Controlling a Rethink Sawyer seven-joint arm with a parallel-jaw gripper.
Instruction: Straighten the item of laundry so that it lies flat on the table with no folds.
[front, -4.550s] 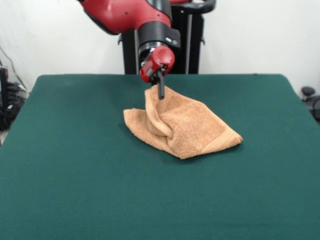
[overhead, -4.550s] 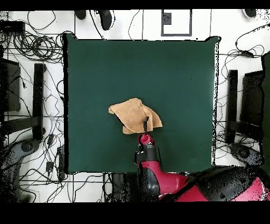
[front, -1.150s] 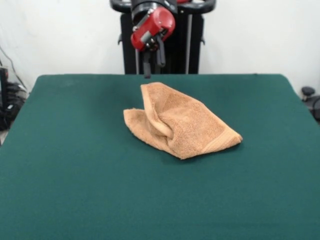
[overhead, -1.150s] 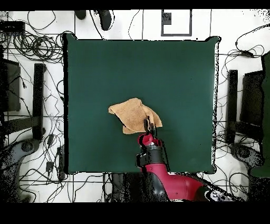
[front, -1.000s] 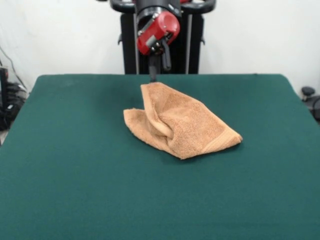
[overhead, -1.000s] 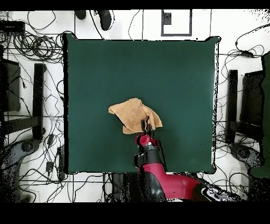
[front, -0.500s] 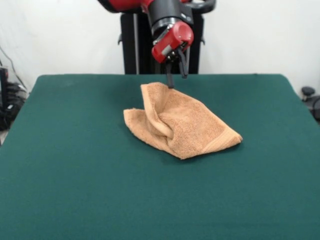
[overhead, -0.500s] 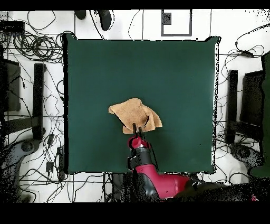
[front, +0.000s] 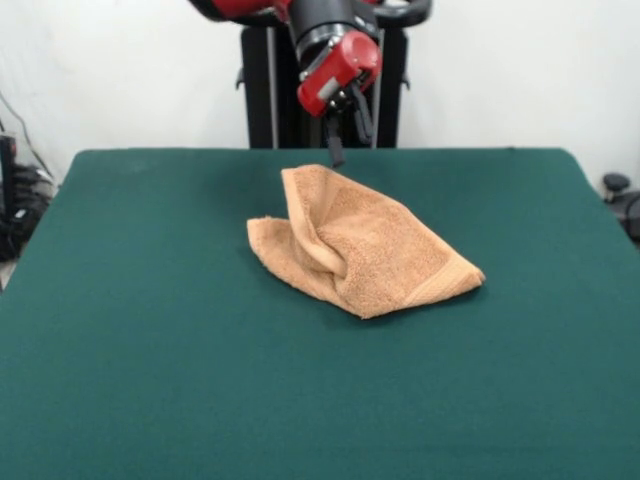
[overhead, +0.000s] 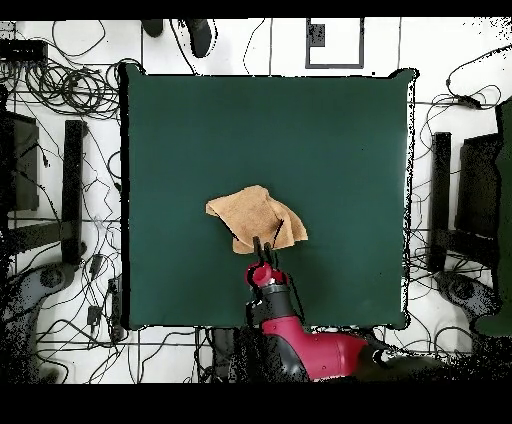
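Observation:
The item of laundry (front: 370, 245) is a light orange-tan towel lying crumpled near the middle of the table (front: 150, 300), with one flap folded over and a raised ridge running down its left part. My gripper (front: 348, 140) hangs open just above the towel's far edge, holding nothing. Its two dark fingers (front: 334, 155) point down and do not touch the cloth. In the overhead view the towel (overhead: 255, 218) lies a little below the middle of the green table (overhead: 330, 140). The gripper (overhead: 264, 246) is at the towel's lower edge.
Green felt surrounds the towel on all sides. In the overhead view, tangled cables (overhead: 60, 90) and black stands (overhead: 72, 190) lie on the floor around the table's edges.
My gripper held the towel's far corner 4.5 s ago and has since let go. In the last half second it rose slightly and shifted a little left in the front view. The towel has not moved.

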